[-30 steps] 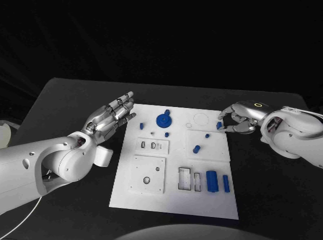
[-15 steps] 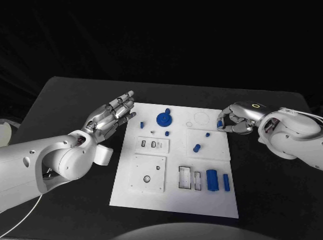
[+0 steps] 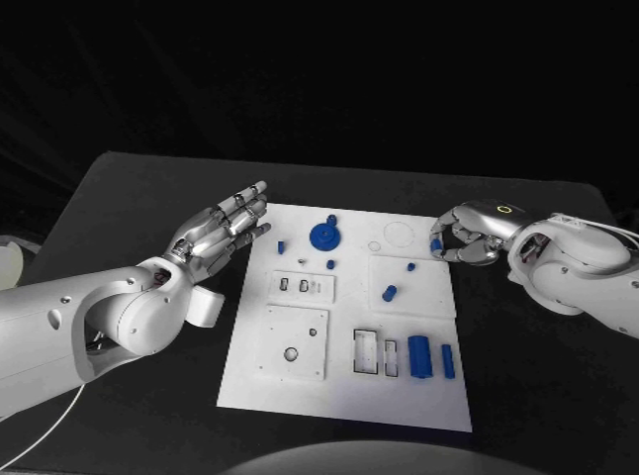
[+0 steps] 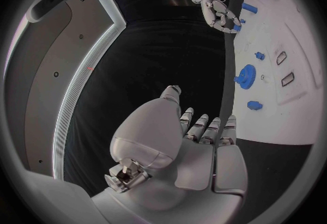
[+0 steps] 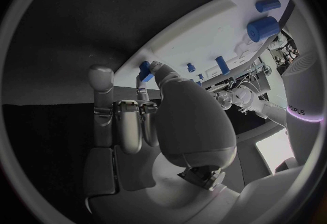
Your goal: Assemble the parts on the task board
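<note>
While left hand spread, right hand pinches blue part.

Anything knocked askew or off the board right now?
Nothing stands out. The blue parts lie on the task board, which sits flat; the right robot hand pinches a small blue piece at its edge.

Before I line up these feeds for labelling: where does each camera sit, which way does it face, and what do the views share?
Head view: on the robot's head, looking down at the task board; both arms enter, left hand and right hand.
Left wrist view: behind the left hand, facing along the board's edge toward the right hand.
Right wrist view: behind the right hand, which pinches a small blue part at the board's edge.
Shared: the blue gear shows in the head and left wrist views.
</note>
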Action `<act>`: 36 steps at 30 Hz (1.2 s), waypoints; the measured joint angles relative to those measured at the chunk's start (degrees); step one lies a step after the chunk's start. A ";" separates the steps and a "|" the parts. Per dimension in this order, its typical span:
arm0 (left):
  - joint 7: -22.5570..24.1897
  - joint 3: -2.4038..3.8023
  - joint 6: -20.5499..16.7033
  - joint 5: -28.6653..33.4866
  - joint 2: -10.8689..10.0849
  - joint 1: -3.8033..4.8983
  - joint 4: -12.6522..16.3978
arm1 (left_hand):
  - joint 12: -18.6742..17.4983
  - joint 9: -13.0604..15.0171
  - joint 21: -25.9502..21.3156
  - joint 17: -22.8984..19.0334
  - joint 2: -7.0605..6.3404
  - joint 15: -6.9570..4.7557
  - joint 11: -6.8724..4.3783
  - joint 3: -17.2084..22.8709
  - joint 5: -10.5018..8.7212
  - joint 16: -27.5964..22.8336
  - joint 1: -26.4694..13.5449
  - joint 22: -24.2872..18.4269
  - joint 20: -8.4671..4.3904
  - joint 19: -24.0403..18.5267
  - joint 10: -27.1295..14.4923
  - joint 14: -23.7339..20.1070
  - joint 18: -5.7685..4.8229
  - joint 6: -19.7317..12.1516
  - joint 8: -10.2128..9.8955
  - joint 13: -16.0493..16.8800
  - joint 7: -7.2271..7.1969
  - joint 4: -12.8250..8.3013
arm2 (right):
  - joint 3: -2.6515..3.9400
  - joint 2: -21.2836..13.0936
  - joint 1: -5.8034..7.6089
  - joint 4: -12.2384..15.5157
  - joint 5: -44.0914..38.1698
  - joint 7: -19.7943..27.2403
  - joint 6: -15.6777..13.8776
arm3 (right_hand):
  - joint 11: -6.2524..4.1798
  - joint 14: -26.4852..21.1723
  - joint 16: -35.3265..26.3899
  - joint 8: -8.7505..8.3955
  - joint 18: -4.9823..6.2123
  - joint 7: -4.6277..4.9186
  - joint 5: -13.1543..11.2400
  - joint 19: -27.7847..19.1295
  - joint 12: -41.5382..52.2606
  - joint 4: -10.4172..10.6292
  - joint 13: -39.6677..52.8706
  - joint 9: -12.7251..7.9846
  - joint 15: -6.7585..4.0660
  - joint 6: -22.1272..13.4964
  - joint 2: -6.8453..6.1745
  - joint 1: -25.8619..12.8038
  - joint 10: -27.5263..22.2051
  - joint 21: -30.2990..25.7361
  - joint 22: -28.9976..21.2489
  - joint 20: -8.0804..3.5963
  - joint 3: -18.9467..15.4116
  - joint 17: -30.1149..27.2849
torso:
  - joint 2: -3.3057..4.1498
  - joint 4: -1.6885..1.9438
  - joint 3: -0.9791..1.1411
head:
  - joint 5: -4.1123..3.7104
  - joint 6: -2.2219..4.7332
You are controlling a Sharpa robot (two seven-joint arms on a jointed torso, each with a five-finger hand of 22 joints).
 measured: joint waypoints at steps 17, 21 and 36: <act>-0.49 -0.07 0.59 0.00 0.14 -0.13 -0.19 | 0.00 0.05 0.00 -0.01 0.00 0.21 0.38 0.31 0.25 0.00 0.00 0.04 0.20 0.20 0.02 0.21 0.00 0.42 0.23 -0.01 0.42 -0.64 | 0.46 0.84 2.64 8.06 2.49 0.30 -6.33 | 0.01 0.00 -0.04 0.23 0.00 0.62 -1.61 0.00 0.00 -0.73 0.04 0.01 0.00 0.62 0.28 1.34 0.00 -0.21 0.49 0.00 0.39 0.04 | 0.05 0.08 0.00 | 0.04 -0.08; -0.55 -0.07 0.78 0.00 0.37 -0.17 -0.28 | 0.00 0.04 0.22 0.05 0.00 0.21 0.59 0.31 0.24 0.23 0.00 0.04 0.20 0.20 0.23 0.21 0.00 0.42 0.22 0.00 0.42 -0.64 | 0.53 3.40 2.95 10.35 3.11 0.64 -7.28 | 0.01 0.00 -0.04 0.23 0.00 0.90 -1.97 0.45 0.00 -0.73 0.04 0.01 0.00 0.90 0.53 1.08 0.00 -0.21 0.60 -0.01 0.38 0.04 | 0.05 0.16 0.00 | -0.21 -0.15; -0.64 -0.07 1.26 0.01 0.51 -0.19 -0.36 | 0.00 0.04 0.22 0.04 0.00 0.21 0.79 0.54 0.46 0.23 0.00 0.09 0.20 0.20 0.44 0.20 0.00 0.41 0.22 0.12 0.41 -0.87 | 0.56 15.37 -0.96 6.77 1.72 0.08 -2.94 | 0.01 0.00 -0.04 0.23 0.00 0.91 -2.40 0.44 0.00 -0.78 0.03 0.01 0.00 0.91 0.59 1.00 0.00 -0.50 0.28 -0.01 0.32 0.03 | 0.01 0.14 -0.04 | -0.49 -0.39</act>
